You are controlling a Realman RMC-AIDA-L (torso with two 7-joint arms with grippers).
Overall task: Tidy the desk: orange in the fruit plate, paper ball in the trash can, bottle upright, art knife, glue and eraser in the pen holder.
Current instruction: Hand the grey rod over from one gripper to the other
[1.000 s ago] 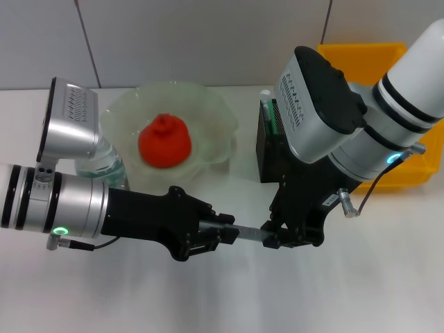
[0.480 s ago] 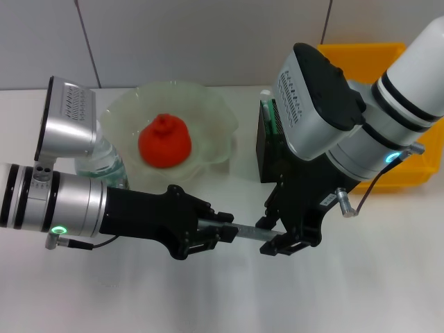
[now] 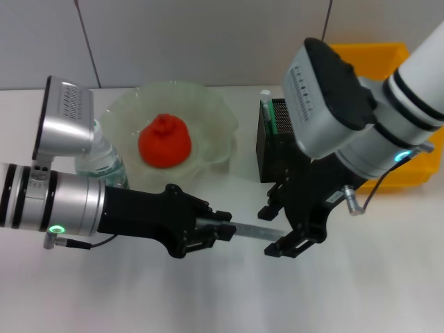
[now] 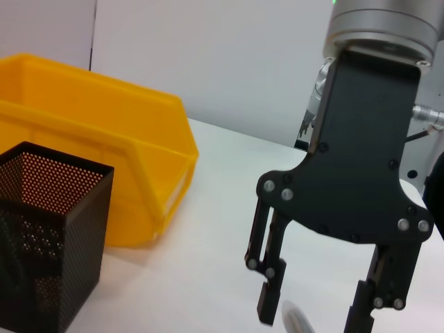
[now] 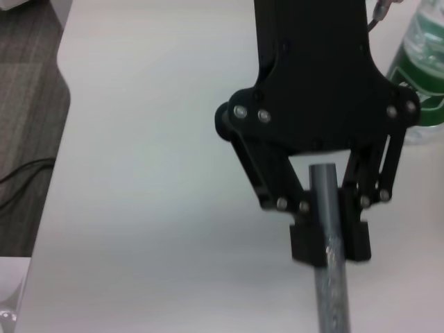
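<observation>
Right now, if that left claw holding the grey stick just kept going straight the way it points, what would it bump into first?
Probably the right gripper. The left gripper points the art knife at it, and the knife's tip sits about between its open fingers. Depth is hard to judge.

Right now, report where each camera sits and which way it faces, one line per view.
Head: above the desk, looking forward and down; both arms show, left hand gripping the grey stick, right hand open around its tip.
Left wrist: faces the right hand, pen holder and yellow bin.
Right wrist: faces the left hand, bottle behind.
Shared: the wrist cameras face each other; all three show the stick.
</observation>
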